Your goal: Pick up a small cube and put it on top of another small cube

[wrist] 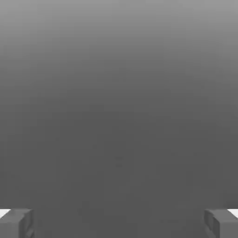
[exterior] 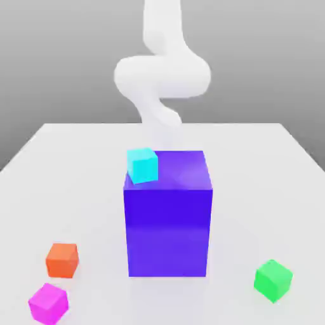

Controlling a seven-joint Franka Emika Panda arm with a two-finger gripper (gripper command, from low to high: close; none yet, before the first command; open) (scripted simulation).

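magenta-pink cube (exterior: 47, 303) sits untouched on the table (exterior: 76, 165), far from the hand (wrist: 119, 223), which is wide open and empty. step: reaching; next, descend over it. green cube (exterior: 273, 280) waits.

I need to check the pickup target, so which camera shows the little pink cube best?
The exterior view. The pink cube sits on the table at that view's near left, beside the orange cube. The hand view shows none of it, only gray background.

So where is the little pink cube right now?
The pink cube sits on the table at the exterior view's lower left, just below the orange cube.
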